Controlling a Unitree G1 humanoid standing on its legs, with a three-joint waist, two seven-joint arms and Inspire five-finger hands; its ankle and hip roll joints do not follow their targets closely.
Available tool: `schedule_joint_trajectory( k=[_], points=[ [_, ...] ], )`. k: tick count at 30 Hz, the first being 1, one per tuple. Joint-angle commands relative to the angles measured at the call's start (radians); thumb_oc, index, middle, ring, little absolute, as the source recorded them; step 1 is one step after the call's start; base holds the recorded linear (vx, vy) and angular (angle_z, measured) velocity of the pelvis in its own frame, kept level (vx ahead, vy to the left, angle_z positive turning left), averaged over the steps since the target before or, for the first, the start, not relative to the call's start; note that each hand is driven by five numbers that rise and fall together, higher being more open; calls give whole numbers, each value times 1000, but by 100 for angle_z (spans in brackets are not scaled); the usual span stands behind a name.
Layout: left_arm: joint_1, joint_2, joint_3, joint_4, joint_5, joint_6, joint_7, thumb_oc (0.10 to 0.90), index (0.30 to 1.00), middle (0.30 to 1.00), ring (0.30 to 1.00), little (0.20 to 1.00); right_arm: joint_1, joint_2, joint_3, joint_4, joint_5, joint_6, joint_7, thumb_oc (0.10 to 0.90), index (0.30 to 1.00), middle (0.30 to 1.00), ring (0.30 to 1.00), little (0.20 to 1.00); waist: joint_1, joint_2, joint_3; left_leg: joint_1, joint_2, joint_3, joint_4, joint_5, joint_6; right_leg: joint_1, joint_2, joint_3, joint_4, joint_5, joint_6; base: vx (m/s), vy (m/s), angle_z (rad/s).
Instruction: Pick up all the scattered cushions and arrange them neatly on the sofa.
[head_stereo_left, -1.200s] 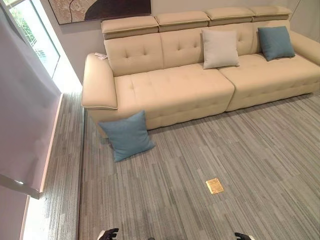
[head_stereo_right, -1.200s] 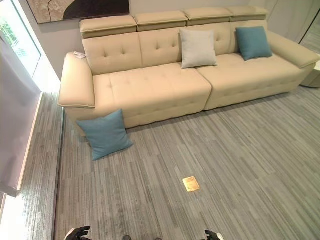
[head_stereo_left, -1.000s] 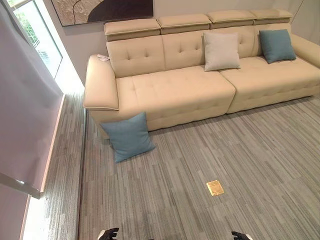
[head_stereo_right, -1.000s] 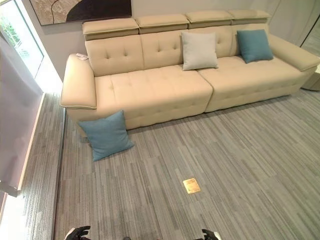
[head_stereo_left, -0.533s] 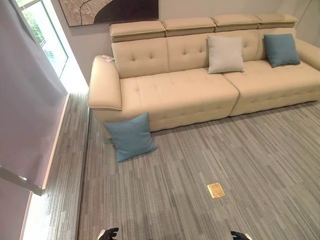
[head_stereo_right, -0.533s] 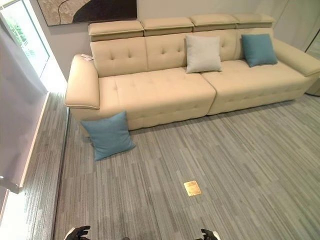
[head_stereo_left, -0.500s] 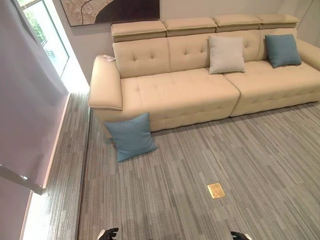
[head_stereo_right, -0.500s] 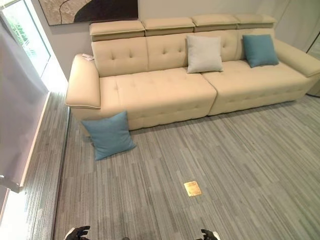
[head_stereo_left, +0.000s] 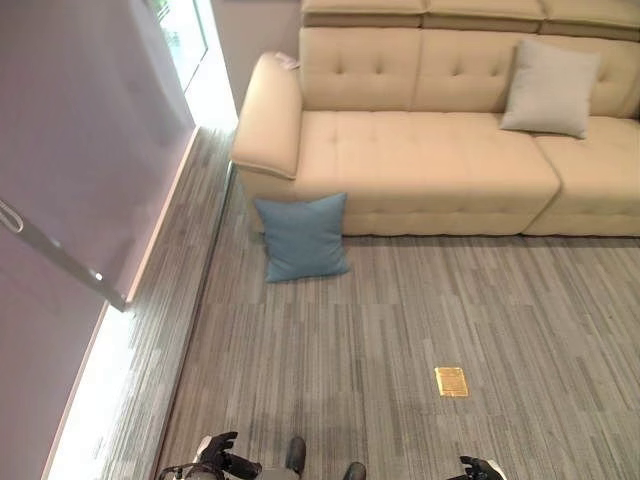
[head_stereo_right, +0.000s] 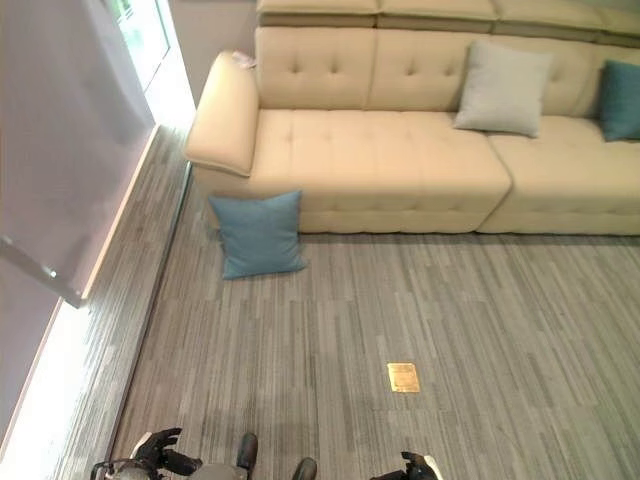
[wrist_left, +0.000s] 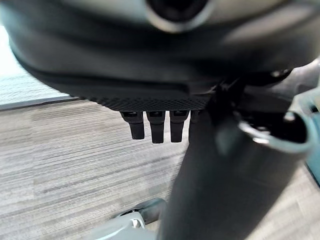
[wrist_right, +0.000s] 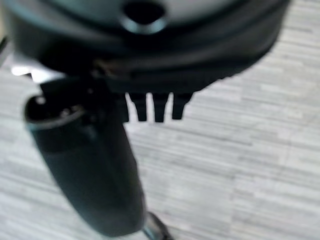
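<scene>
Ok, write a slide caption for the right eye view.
Blue cushion on the floor leans against the beige sofa; a grey cushion rests on the seat.

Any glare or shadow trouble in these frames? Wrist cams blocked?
Left eye view: daylight from the window washes out the floor along the wall; the blue cushion against the sofa is evenly lit, no hard shadow. Left wrist view: the left hand, open, covers much of the carpet. Right wrist view: the same with the right hand.

Grey striped carpet (head_stereo_left: 400, 320) runs up to the beige sofa (head_stereo_left: 420, 160); left of the sofa, a bright window (head_stereo_left: 185, 25).
</scene>
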Motion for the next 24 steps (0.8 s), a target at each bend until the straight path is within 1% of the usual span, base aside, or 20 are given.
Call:
schedule_joint_trajectory(
  k=[1, 3, 5, 7, 8, 9, 11, 12, 13, 14, 15, 16, 18, 19, 20, 21, 22, 23, 24],
  points=[
    [1, 3, 2, 9, -2, -19, 7, 800, 900, 900, 900, 900, -35, -23, 11, 2, -12, 3, -24, 800, 900, 900, 900, 900, 11, -7, -1, 48, 25, -8, 18, -120, -1, 51, -46, 134, 9, -85, 119, 73, 82, 76],
    [4, 4, 7, 10, -5, -17, 6, 800, 900, 900, 900, 900, -37, -19, 12, 6, -16, 4, -25, 800, 900, 900, 900, 900, 13, -7, -6, 49, 19, -19, 11, -122, 5, 52, -47, 138, 9, -84, 122, 86, 78, -11],
    [7, 10, 15, 9, -10, -15, 3, 800, 900, 900, 900, 900, -39, -7, 18, 7, -20, 9, -21, 800, 900, 900, 900, 900, 24, -19, -13, 56, -3, -22, 6, -138, 27, 58, -59, 151, 27, -79, 134, 203, 190, -10],
    [8, 20, 21, 8, -8, -12, -1, 800, 900, 900, 900, 900, -43, 1, 21, -1, -27, 13, -18, 800, 900, 900, 900, 900, 32, -18, -12, 70, -12, -19, -7, -149, 47, 19, -82, 165, 132, -89, 143, 125, 223, 0],
    [1, 31, 23, 6, -5, -9, 1, 800, 900, 900, 900, 900, -55, 1, 24, -13, -29, 16, -12, 800, 900, 900, 900, 900, 28, -9, 6, 90, -17, -20, -14, -159, 64, -48, -115, 170, 283, -70, 166, 75, 201, -17],
    [1, 31, 24, 6, -5, -9, 1, 800, 900, 900, 900, 900, -55, 1, 24, -13, -29, 16, -12, 800, 900, 900, 900, 900, 29, -9, 6, 89, -18, -20, -14, -159, 65, -50, -117, 171, 285, -71, 167, 72, 211, -15],
    [-5, 39, 20, 6, 4, -7, 6, 800, 900, 900, 900, 900, -64, 3, 30, -26, -34, 17, -12, 800, 900, 900, 900, 900, 15, 7, 26, 113, -16, -21, -19, -167, 79, -121, -143, 181, 438, -37, 188, 73, 163, 10],
    [-9, 44, 17, 4, 6, -7, 5, 800, 900, 900, 900, 900, -66, 4, 30, -33, -34, 13, -10, 800, 900, 900, 900, 900, 6, 16, 34, 134, -13, -30, -26, -168, 80, -155, -136, 193, 490, -30, 190, 142, 147, 27],
    [-13, 46, 13, 2, 9, -9, 8, 800, 900, 900, 900, 900, -67, 6, 31, -39, -32, 11, -9, 800, 900, 900, 900, 900, -6, 23, 40, 160, -12, -46, -39, -167, 79, -185, -114, 219, 513, -37, 182, 197, 90, 15],
    [-16, 47, 12, 1, 12, -11, 7, 800, 900, 900, 900, 900, -67, 7, 30, -46, -30, 8, -8, 800, 900, 900, 900, 900, -17, 30, 43, 185, -10, -60, -52, -165, 74, -202, -90, 231, 500, -44, 177, 228, 40, 31],
    [-17, 48, 11, -2, 11, -12, 6, 800, 900, 900, 900, 900, -66, 5, 30, -49, -28, 7, -7, 800, 900, 900, 900, 900, -24, 29, 46, 205, -13, -68, -62, -169, 72, -207, -80, 235, 471, -56, 173, 248, -6, 38],
    [-20, 49, 10, -2, 11, -13, 4, 800, 900, 900, 900, 900, -67, 3, 31, -51, -27, 7, -6, 800, 900, 900, 900, 900, -31, 29, 44, 224, -15, -77, -76, -173, 69, -216, -67, 225, 416, -57, 162, 260, -36, 43],
    [-23, 50, 7, 2, 17, -13, 0, 800, 900, 900, 900, 900, -65, -1, 33, -55, -29, 10, -5, 800, 900, 900, 900, 900, -40, 24, 48, 265, -24, -93, -95, -188, 63, -231, -59, 207, 335, -44, 153, 266, -60, 38],
    [-25, 50, 8, 7, 20, -13, 0, 800, 900, 900, 900, 900, -63, -1, 33, -54, -30, 11, -4, 800, 900, 900, 900, 900, -46, 15, 44, 277, -34, -102, -97, -194, 61, -248, -62, 200, 276, -19, 156, 278, -73, 21],
    [-24, 49, 8, 13, 26, -14, 0, 800, 900, 900, 900, 900, -61, -2, 34, -55, -34, 12, -4, 800, 900, 900, 900, 900, -51, 16, 46, 302, -32, -110, -103, -206, 55, -249, -54, 194, 233, -2, 162, 186, -52, 6],
    [-24, 49, 8, 13, 26, -14, 0, 800, 900, 900, 900, 900, -62, -2, 34, -54, -34, 12, -4, 800, 900, 900, 900, 900, -53, 14, 45, 299, -34, -111, -103, -204, 56, -251, -57, 193, 231, 2, 162, 347, -111, 22],
    [-25, 46, 12, 21, 37, -18, -4, 800, 900, 900, 900, 900, -47, -7, 31, -51, -34, 11, 1, 800, 900, 900, 900, 900, -60, 9, 36, 340, -36, -131, -94, -239, 46, -233, -45, 205, 179, 13, 161, 241, -85, 28],
    [-25, 46, 12, 21, 37, -18, -4, 800, 900, 900, 900, 900, -48, -6, 31, -51, -34, 11, 1, 800, 900, 900, 900, 900, -62, 7, 35, 337, -38, -132, -94, -236, 47, -235, -48, 204, 177, 15, 161, 434, -169, 42],
    [-18, 39, 10, 24, 39, -14, -5, 800, 900, 900, 900, 900, -37, -4, 33, -46, -31, 11, 6, 800, 900, 900, 900, 900, -66, 10, 17, 351, -24, -135, -73, -241, 35, -216, -26, 229, 191, 6, 139, 174, -82, 37]
  ],
)
